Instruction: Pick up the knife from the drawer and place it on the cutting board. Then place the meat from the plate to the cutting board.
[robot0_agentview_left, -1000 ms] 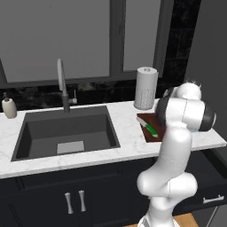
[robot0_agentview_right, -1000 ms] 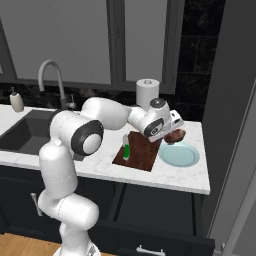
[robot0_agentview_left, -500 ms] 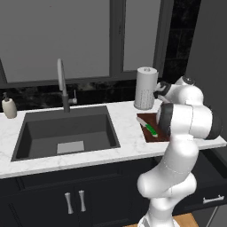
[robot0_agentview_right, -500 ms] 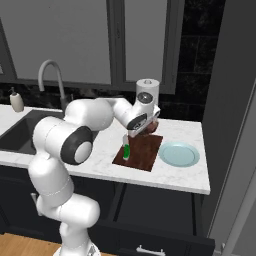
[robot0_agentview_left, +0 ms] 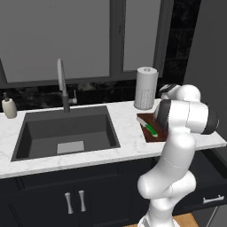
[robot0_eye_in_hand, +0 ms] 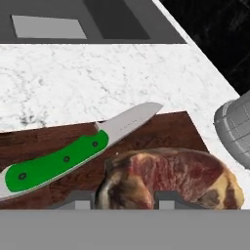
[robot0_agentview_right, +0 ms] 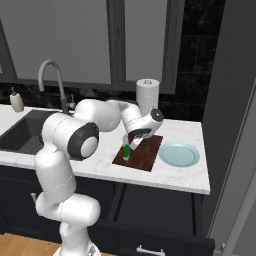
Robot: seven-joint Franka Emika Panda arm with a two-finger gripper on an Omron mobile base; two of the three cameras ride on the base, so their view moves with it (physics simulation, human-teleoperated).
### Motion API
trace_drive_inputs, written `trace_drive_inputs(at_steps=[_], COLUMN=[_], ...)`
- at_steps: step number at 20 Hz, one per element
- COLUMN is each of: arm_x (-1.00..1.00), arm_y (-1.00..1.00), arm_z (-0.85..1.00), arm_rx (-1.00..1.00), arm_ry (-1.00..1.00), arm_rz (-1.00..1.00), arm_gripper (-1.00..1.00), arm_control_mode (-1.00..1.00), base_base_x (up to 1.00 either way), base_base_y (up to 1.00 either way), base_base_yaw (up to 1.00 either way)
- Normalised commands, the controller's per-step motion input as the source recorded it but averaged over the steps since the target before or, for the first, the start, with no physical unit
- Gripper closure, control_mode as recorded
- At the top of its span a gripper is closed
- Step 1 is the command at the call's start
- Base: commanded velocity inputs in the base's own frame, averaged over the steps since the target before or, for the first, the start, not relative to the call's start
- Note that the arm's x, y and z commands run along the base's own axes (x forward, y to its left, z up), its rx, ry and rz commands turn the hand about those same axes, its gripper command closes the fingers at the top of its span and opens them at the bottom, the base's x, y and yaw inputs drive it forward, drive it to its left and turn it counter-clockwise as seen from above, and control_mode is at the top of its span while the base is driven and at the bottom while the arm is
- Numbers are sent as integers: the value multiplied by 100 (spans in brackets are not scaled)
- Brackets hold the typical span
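Note:
My gripper [robot0_eye_in_hand: 124,201] is shut on the meat [robot0_eye_in_hand: 171,178], a brown and red lump held between the fingertips [robot0_eye_in_hand: 83,199]. It hangs low over the dark reddish cutting board [robot0_eye_in_hand: 161,128]; I cannot tell whether it touches the wood. In the right base view the gripper [robot0_agentview_right: 136,144] sits over the cutting board [robot0_agentview_right: 145,156]. The knife [robot0_eye_in_hand: 63,162], with a green handle and a pale blade, lies flat on the board just beside the meat, and I also see the knife [robot0_agentview_right: 127,151] and the knife [robot0_agentview_left: 151,129] from the base. The pale blue plate [robot0_agentview_right: 178,154] right of the board has nothing on it. The drawer [robot0_agentview_left: 209,198] below the counter is open.
A paper-towel roll [robot0_agentview_right: 148,95] stands just behind the board, close to the hand. The sink [robot0_agentview_left: 66,133] with its faucet [robot0_agentview_left: 62,84] lies to the left, and a soap bottle [robot0_agentview_left: 8,107] stands at the far left. A dark wall panel [robot0_agentview_right: 230,100] bounds the counter on the right.
The gripper has swung left from above the plate to above the cutting board, carrying the meat. The plate is left bare. The knife has not moved.

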Motion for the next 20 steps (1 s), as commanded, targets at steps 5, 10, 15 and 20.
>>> trace_drive_inputs(at_steps=[5, 10, 15, 20], arm_x=[0, 0, -11, 1], arm_y=[0, 16, 0, -9], arm_z=[-2, 0, 0, 4], arm_rx=[-4, -5, -34, -39], arm_ry=[0, 0, 0, 0], arm_rz=[20, 15, 8, 1], arm_gripper=[100, -100, -100, -100], arm_control_mode=[-100, -100, -100, -100], base_base_x=[0, 0, 0, 0], base_base_y=[0, 0, 0, 0], base_base_yaw=[0, 0, 0, 0])
